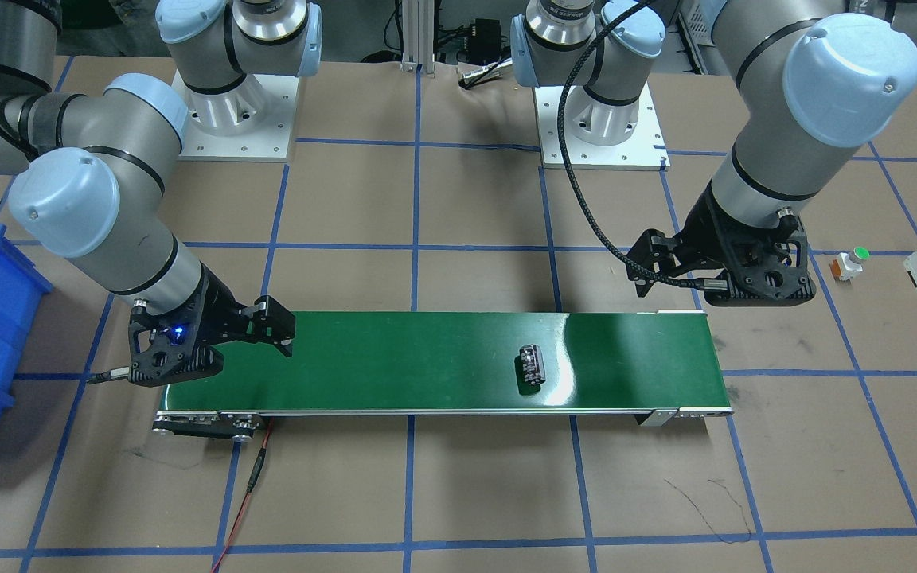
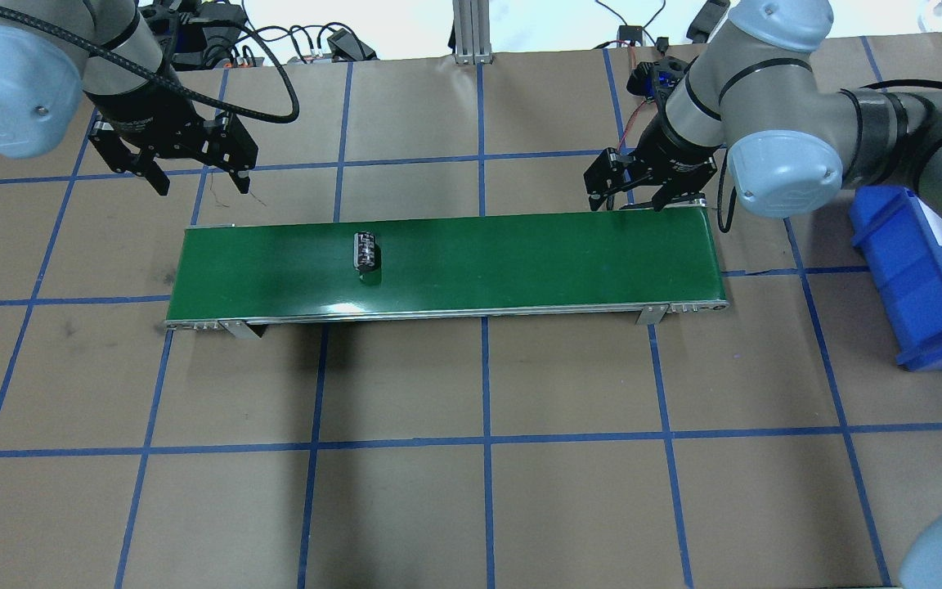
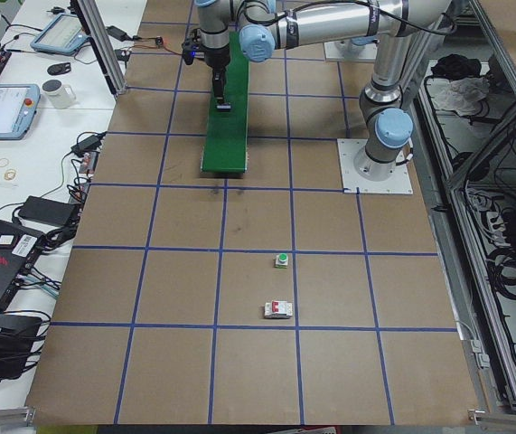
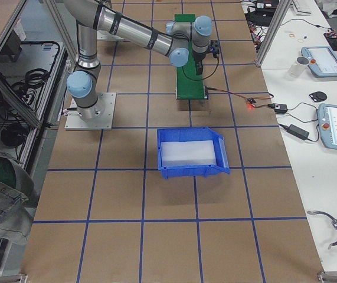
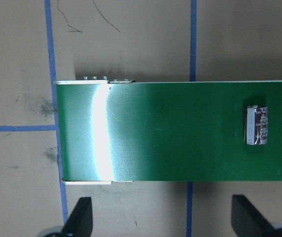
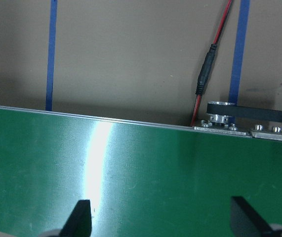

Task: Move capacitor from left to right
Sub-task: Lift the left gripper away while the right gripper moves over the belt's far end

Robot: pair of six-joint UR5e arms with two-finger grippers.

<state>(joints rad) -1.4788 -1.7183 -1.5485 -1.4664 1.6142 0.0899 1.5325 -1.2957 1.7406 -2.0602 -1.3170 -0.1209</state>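
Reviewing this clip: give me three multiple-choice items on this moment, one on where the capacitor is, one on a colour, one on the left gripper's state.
1. The capacitor lies:
A. on the green belt
B. on the brown paper beside it
C. between a gripper's fingers

2. The bin at the robot's right is:
A. red
B. yellow
C. blue

3. The left gripper is:
A. shut on the capacitor
B. open and empty
C. shut on nothing

Answers:
1 A: the overhead view and the left wrist view both show it lying on its side on the belt, apart from both grippers.
2 C: its walls are blue in the overhead and side views.
3 B: the left wrist view shows the fingers spread wide with nothing between them.
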